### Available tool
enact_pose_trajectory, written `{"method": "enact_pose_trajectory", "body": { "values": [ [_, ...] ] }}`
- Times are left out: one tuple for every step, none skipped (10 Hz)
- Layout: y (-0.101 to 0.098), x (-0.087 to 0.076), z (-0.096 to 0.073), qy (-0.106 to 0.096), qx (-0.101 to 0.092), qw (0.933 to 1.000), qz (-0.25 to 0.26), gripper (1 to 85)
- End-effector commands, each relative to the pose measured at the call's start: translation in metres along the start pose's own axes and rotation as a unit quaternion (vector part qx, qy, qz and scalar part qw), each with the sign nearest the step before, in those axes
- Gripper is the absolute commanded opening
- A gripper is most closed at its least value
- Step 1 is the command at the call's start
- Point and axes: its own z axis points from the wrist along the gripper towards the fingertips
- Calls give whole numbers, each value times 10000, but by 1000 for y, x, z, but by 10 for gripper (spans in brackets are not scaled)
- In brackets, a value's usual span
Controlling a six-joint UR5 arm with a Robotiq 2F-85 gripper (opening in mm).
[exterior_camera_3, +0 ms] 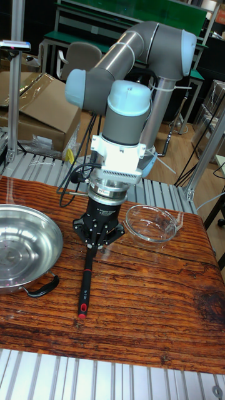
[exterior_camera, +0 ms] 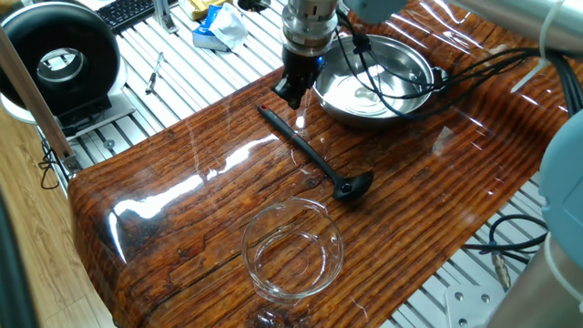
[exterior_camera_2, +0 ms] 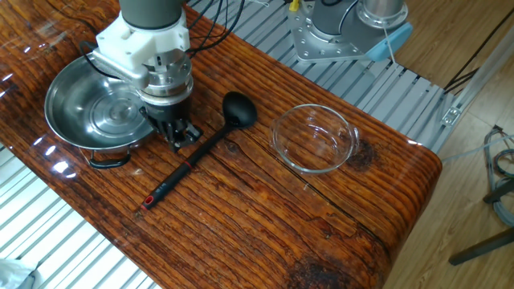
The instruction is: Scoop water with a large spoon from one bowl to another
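The large spoon (exterior_camera: pixel 310 155), a black ladle with a red tip, lies flat on the wooden table between the two bowls, its cup (exterior_camera_2: pixel 238 110) toward the glass one. The steel bowl (exterior_camera: pixel 373 87) holds shiny water. The clear glass bowl (exterior_camera: pixel 293 248) stands near the table's end. My gripper (exterior_camera_2: pixel 180 133) hangs above the table beside the steel bowl's rim, over the middle of the spoon's handle (exterior_camera_3: pixel 85 278). Its fingers point down, closed, with nothing between them. In the tall fixed view the gripper (exterior_camera_3: pixel 94 242) hides the spoon's cup.
The steel bowl's (exterior_camera_2: pixel 100 104) black side handle (exterior_camera_2: pixel 108 159) sticks out toward the table's edge. Cables (exterior_camera: pixel 474 59) hang from the arm over the bowl. A black round device (exterior_camera: pixel 59 64) and clutter sit on the slatted bench beyond the table.
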Motion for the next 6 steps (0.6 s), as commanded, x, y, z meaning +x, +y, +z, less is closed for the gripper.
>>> {"method": "enact_pose_trajectory", "body": {
  "values": [
    [3, 20, 1, 384, -68, 9991, 154, 10],
    [1, 30, 0, 578, -18, 9977, 351, 10],
    [0, 30, 0, 585, -2, 9971, 496, 10],
    [1, 25, 1, 491, -23, 9969, 612, 10],
    [2, 20, 1, 383, -41, 9970, 674, 10],
    [5, 15, 2, 290, -99, 9972, 687, 10]
  ]
}}
